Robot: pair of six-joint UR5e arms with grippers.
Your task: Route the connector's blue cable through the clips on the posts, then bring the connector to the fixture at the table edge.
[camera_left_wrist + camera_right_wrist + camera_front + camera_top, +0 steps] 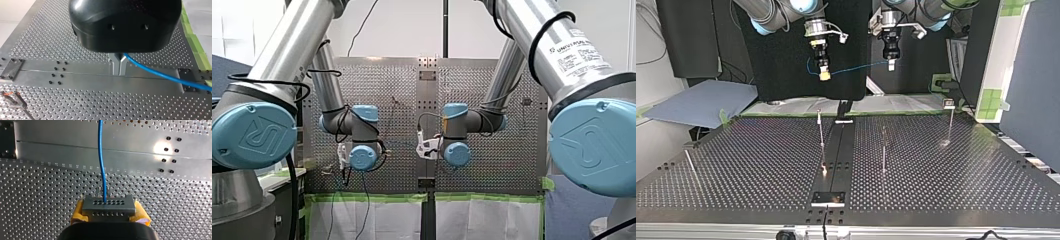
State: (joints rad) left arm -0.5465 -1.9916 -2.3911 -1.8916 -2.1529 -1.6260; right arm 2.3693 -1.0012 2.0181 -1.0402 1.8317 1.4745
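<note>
Silver perforated metal forms the tabletop [761, 165]. A smooth strip [838, 150] divides it down the middle, running from the arms' edge to the opposite edge, where a small plate fixture [828, 198] sits. Two thin posts [883, 150] stand upright near the strip, a third near a corner on the arms' side, and a fourth rod [691, 167] leans near a corner on the fixture's side. Green tape [362, 197] and white sheeting [377, 217] line the arms' edge, and a blue-grey board [701, 102] lies off one corner there. A white wall [402, 30] rises beyond the fixture's edge.

Well above the tabletop's middle, my right gripper [824, 75] clamps the grey connector [108, 206] between yellow pads [78, 213]. The blue cable [856, 67] runs from the connector across to my left gripper [119, 72], whose metal fingers are closed on it.
</note>
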